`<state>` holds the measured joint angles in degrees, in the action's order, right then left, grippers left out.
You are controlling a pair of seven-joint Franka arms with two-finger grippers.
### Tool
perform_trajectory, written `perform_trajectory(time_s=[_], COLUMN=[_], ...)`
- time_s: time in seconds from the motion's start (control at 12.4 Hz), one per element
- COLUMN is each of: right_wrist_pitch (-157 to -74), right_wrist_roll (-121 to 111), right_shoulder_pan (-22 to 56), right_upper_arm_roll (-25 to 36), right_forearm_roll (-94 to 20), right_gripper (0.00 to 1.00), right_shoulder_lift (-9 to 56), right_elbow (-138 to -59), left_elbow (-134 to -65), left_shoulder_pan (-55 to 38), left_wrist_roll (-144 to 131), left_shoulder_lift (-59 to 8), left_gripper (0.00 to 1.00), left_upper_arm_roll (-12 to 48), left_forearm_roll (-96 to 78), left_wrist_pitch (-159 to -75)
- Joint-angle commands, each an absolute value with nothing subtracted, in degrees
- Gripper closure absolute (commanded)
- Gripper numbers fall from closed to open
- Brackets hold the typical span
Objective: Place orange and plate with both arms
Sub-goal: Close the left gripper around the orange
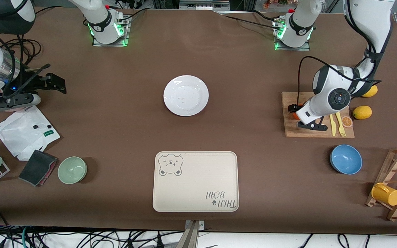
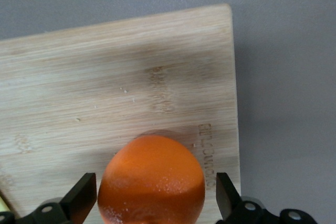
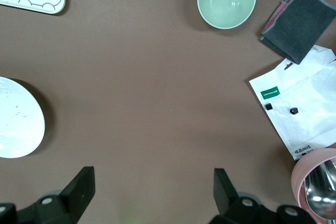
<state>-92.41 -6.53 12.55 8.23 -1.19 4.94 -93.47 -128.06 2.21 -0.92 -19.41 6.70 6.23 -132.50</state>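
Note:
The orange point(image 2: 152, 182) sits on a wooden cutting board point(image 2: 105, 87) at the left arm's end of the table; a sliver of it shows in the front view point(image 1: 295, 116). My left gripper point(image 2: 156, 192) is down at the board point(image 1: 294, 113), open, its fingers on either side of the orange with small gaps. The white plate point(image 1: 186, 95) lies bare in the middle of the table, also in the right wrist view point(image 3: 16, 124). My right gripper point(image 1: 52, 82) is open and empty point(image 3: 152, 190), waiting over the right arm's end of the table.
A cream bear tray point(image 1: 195, 181) lies nearer the camera than the plate. A green bowl point(image 1: 72, 169), dark cloth point(image 1: 37, 167) and white paper point(image 1: 26, 132) lie below the right gripper. Two lemons point(image 1: 362, 112) lie beside the board, yellow cutlery point(image 1: 339, 124) on it, and a blue bowl point(image 1: 346, 159) and a rack with a yellow cup point(image 1: 386, 194) nearer the camera.

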Motion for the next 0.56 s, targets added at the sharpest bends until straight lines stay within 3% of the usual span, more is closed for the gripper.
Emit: perform_trajectory(time_s=[0.0,0.16,0.24,0.48], right_wrist_pitch=[-91.76,-91.76,-91.76,-91.76], right_wrist_roll=[-6.33,-6.33,-6.33,-6.33], right_shoulder_pan=[12.22,12.22,12.22,12.22], right_upper_arm_roll=[8.00,8.00,8.00,8.00], right_forearm_roll=[-1.49,-1.49,-1.49,-1.41], right_gripper=[0.00,0.00,0.00,0.00], right_shoulder_lift=[5.19,5.19,5.19,5.19], right_elbow=[-92.72,-92.72,-92.64,-92.64], left_elbow=[-128.94,-128.59,-127.71,-122.98], left_shoulder_pan=[2.64,2.64,2.64,2.29], left_wrist_roll=[-0.79,1.12,3.75,4.05], left_shoulder_lift=[-18.98,-18.11,-17.58,-17.58], left_gripper=[0.32,0.77,0.83,0.83], left_upper_arm_roll=[6.86,6.86,6.94,7.12], left_forearm_roll=[7.91,7.91,7.82,7.03], left_wrist_pitch=[-133.42,-131.94,-129.92,-124.75])
